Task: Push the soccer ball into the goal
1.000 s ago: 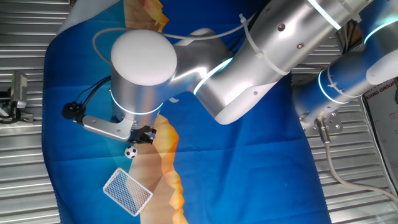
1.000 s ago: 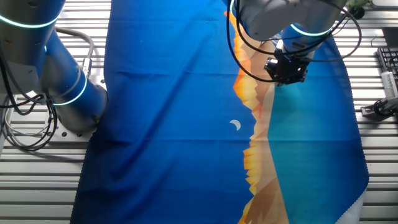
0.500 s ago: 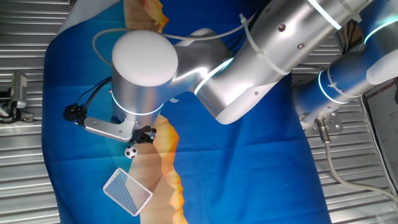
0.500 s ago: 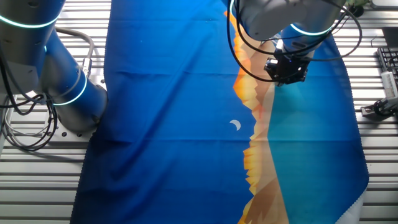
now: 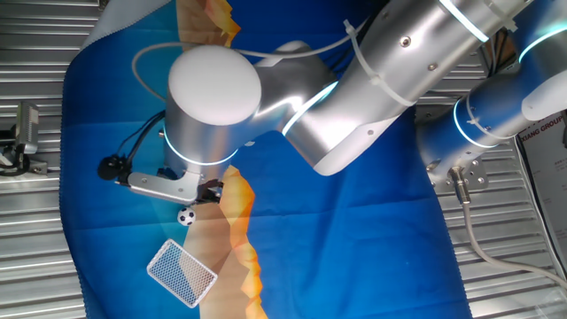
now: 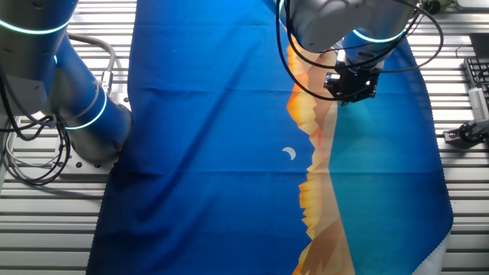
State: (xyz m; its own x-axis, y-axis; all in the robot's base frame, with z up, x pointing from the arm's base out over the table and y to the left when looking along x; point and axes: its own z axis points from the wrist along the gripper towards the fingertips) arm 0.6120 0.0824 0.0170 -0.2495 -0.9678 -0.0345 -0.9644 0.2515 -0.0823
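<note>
One fixed view: soccer ball (image 5: pixel 185 215) on blue cloth (image 5: pixel 354 230), just outside goal (image 5: pixel 181 272); nothing in net. Gripper (image 5: pixel 209 191) beside ball, finger state unclear.

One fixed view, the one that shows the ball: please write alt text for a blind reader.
A silver robot arm reaches over a blue cloth, its gripper just above a tiny soccer ball. A small white goal lies below the ball.

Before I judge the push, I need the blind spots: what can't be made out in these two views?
- Gripper jaws: in one fixed view the wrist covers them; in the other fixed view, too dark to tell.
- Soccer ball and goal: absent from the other fixed view, probably hidden behind the arm.
- Gripper-to-ball contact: gap too small to judge.
</note>
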